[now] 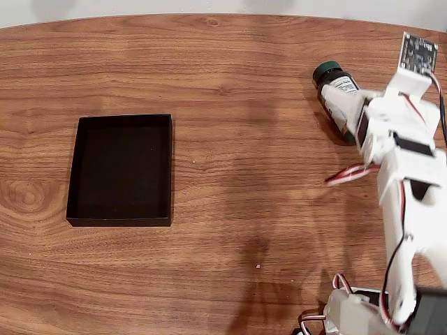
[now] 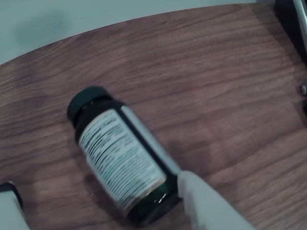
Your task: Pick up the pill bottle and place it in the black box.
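The pill bottle (image 1: 341,84) lies on its side at the far right of the wooden table in the fixed view, its green cap pointing up-left. In the wrist view the bottle (image 2: 120,158) shows its white text label. My gripper (image 1: 343,112) hangs over the bottle's lower half and stands open. One white finger (image 2: 206,206) overlaps the bottle's base end in the wrist view, and the other finger (image 2: 8,208) sits well apart at the lower left corner. The black box (image 1: 119,222) rests empty on the left side of the table, far from the bottle.
My white arm (image 1: 408,181) with red cables runs down the right edge to its base (image 1: 363,314) at the bottom right. The table's curved far edge (image 1: 209,15) meets a pale wall. Bare wood spans between bottle and box.
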Robot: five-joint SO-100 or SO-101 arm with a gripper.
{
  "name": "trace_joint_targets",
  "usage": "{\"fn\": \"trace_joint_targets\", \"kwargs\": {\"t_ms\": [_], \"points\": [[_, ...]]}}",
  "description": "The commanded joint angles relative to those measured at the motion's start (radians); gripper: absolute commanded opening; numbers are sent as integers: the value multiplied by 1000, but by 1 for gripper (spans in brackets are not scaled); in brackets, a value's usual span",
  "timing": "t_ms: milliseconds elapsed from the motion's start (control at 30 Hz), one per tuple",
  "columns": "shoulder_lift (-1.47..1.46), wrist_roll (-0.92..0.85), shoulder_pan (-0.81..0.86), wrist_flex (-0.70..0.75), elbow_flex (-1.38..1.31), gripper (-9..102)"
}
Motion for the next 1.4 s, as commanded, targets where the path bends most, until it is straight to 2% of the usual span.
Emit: {"fn": "trace_joint_targets", "kwargs": {"t_ms": [0, 267, 533, 900, 1367], "points": [[-80, 83, 28, 80, -233, 44], [-290, 281, 63, 293, -491, 44], [-436, 324, 49, 546, -735, 47], [-650, 285, -44, 531, -888, 48], [-928, 311, -72, 575, -1177, 47]]}}
